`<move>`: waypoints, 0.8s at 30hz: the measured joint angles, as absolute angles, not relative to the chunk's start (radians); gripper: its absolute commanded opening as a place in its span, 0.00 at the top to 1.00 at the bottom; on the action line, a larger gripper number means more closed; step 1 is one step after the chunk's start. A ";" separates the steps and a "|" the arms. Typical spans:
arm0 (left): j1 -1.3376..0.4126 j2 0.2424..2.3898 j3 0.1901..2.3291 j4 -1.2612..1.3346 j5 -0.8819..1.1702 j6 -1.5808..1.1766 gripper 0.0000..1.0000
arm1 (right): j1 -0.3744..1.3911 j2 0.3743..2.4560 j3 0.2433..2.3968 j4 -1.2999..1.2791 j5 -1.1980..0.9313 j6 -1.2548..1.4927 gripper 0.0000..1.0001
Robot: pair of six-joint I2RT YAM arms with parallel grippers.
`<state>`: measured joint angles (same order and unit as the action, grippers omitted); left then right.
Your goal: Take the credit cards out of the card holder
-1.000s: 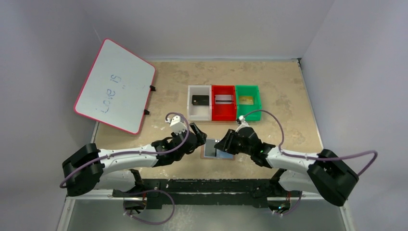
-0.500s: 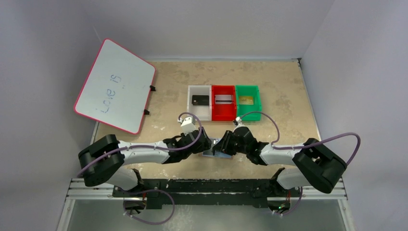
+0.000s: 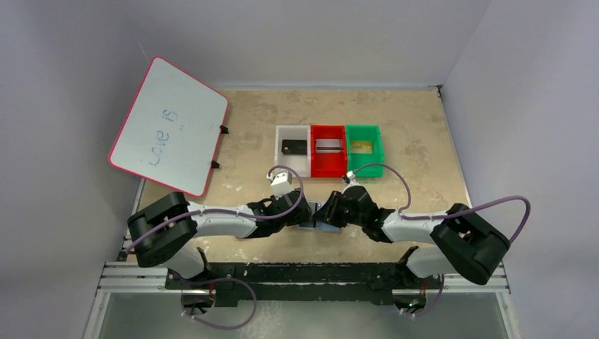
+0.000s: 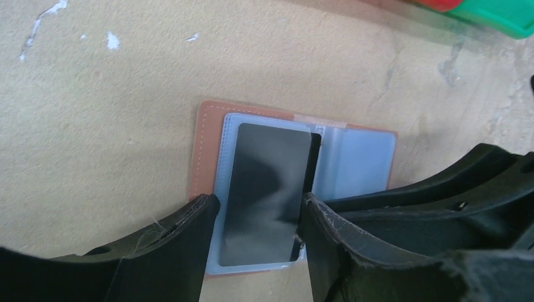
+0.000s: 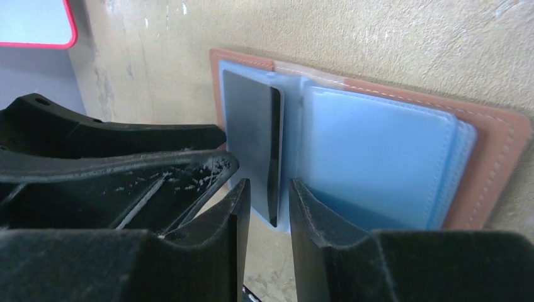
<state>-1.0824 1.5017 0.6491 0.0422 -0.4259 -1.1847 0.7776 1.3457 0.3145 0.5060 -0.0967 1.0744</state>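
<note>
The left gripper (image 4: 258, 202) stood half-wide astride the black card (image 4: 267, 157). The right gripper (image 5: 269, 187), narrow but unclosed, needed to pinch its edge squarely, with the card holder (image 5: 494, 148) pinned.

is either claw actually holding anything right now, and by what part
Nothing gripped yet: the right claw straddles an end of the black card, jaws apart.

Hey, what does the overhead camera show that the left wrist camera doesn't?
Only the overhead view shows the whiteboard and the white bin with a black card in it. Only the left wrist view shows a dark card in a clear sleeve of the open card holder, straddled by the left gripper. Both show the card holder lying on the table, plus the red bin and green bin.
</note>
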 measured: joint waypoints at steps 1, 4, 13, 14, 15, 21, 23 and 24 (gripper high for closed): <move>-1.082 1.518 0.651 0.046 -0.427 -1.185 0.51 | 0.778 1.344 0.315 0.506 -0.097 1.074 0.69; -1.082 1.544 0.667 0.061 -0.426 -1.185 0.59 | 0.778 1.331 0.315 0.505 -0.096 1.073 0.71; -1.094 1.573 0.693 0.028 -0.461 -1.190 0.69 | 0.772 1.325 0.315 0.491 -0.072 1.071 0.75; -1.096 1.573 0.693 0.027 -0.465 -1.192 0.71 | 0.772 1.329 0.315 0.492 -0.071 1.073 0.75; -1.096 1.573 0.693 0.023 -0.468 -1.193 0.72 | 0.772 1.335 0.315 0.492 -0.070 1.079 0.75; -1.102 1.580 0.699 0.002 -0.486 -1.192 0.80 | 0.760 1.340 0.308 0.496 -0.061 1.128 0.80; -1.105 1.583 0.704 -0.007 -0.493 -1.192 0.81 | 0.748 1.341 0.285 0.532 -0.067 1.145 0.81; -1.107 1.584 0.706 -0.011 -0.497 -1.192 0.82 | 0.742 1.343 0.271 0.552 -0.072 1.153 0.82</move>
<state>-1.1069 1.5845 0.7055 -0.0109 -0.4973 -1.1919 0.7422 1.3430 0.2707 0.5518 -0.0723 1.1530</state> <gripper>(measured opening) 0.202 0.198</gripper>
